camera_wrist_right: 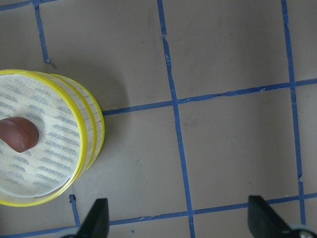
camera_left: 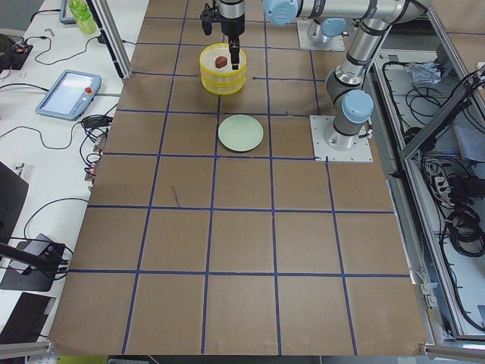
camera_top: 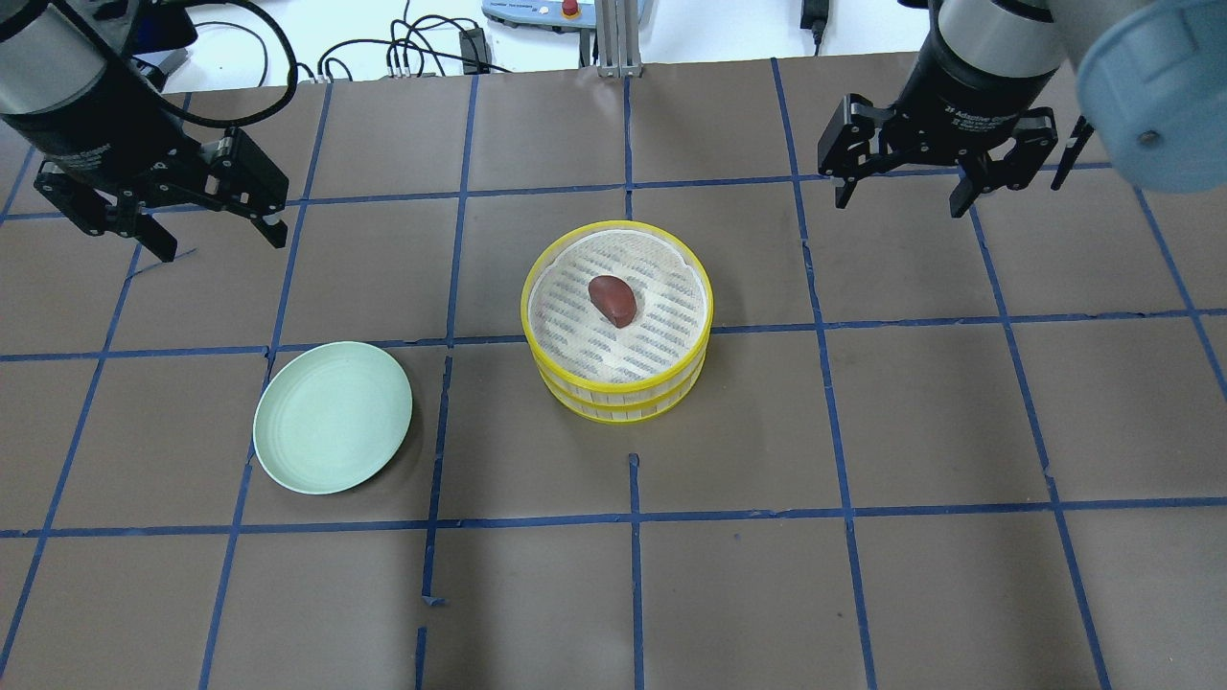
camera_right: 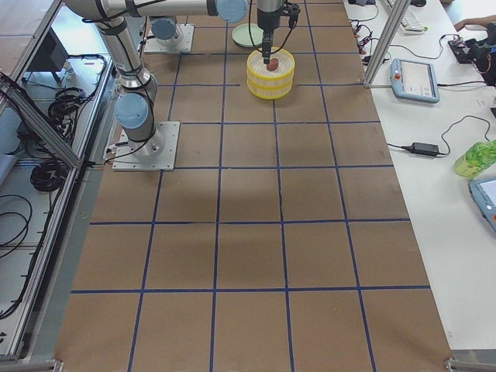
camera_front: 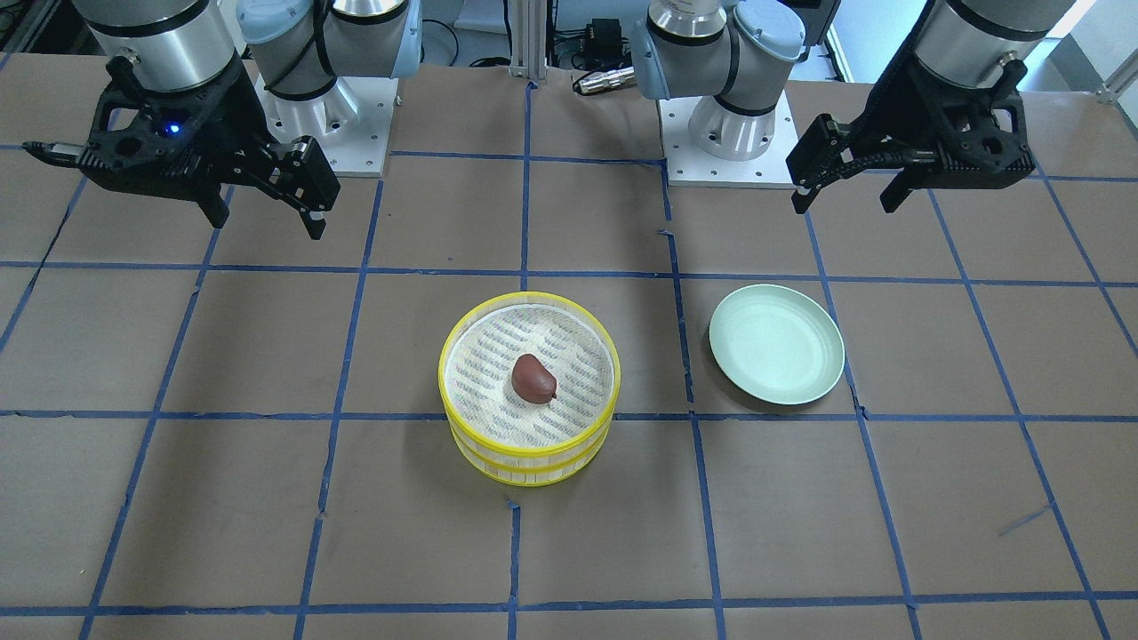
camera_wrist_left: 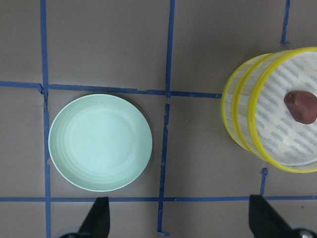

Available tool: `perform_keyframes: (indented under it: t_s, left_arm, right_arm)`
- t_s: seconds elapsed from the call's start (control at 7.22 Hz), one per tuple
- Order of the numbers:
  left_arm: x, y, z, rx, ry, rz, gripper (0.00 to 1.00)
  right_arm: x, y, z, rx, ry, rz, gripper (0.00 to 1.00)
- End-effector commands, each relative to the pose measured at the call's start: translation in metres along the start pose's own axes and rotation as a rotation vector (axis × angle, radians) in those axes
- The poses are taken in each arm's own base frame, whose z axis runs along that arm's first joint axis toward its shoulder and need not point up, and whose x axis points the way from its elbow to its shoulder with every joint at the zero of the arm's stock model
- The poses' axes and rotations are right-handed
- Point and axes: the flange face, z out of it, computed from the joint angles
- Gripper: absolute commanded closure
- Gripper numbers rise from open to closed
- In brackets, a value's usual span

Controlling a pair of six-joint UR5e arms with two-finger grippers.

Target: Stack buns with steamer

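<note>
The steamer (camera_front: 530,471) stands mid-table as two yellow-rimmed tiers stacked one on the other. It also shows in the overhead view (camera_top: 623,406) and in both wrist views (camera_wrist_left: 237,119) (camera_wrist_right: 92,130). The dark reddish-brown bun (camera_front: 533,378) (camera_top: 613,299) lies on the top tier's white mesh floor. The white bun is hidden or out of view. My left gripper (camera_top: 219,241) (camera_front: 846,200) is open and empty, raised above the table beyond the plate. My right gripper (camera_top: 901,201) (camera_front: 267,222) is open and empty, raised on the steamer's other side.
An empty pale-green plate (camera_top: 333,417) (camera_wrist_left: 100,142) lies on the table on my left side of the steamer. The brown table cover carries a blue tape grid. Both arm bases stand at the robot's edge of the table.
</note>
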Motion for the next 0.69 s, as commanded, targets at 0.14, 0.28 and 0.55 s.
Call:
perform_keyframes:
  t_s: [0.14,0.28,0.55]
  left_arm:
    - [-0.0016,0.0034,0.0031,-0.009,-0.025,-0.007,0.00]
    - [-0.0015,0.0028,0.0038,-0.010,-0.023,-0.011,0.00]
    - [0.0024,0.0002,0.0063,-0.014,-0.011,-0.020,0.00]
  right_arm:
    - [0.0001,0.0001,0.0016,-0.006,0.001,-0.002,0.00]
    - [0.0001,0.0002,0.0017,-0.008,0.001,-0.002,0.00]
    - [0.0001,0.0005,0.0020,-0.011,0.002,-0.002,0.00]
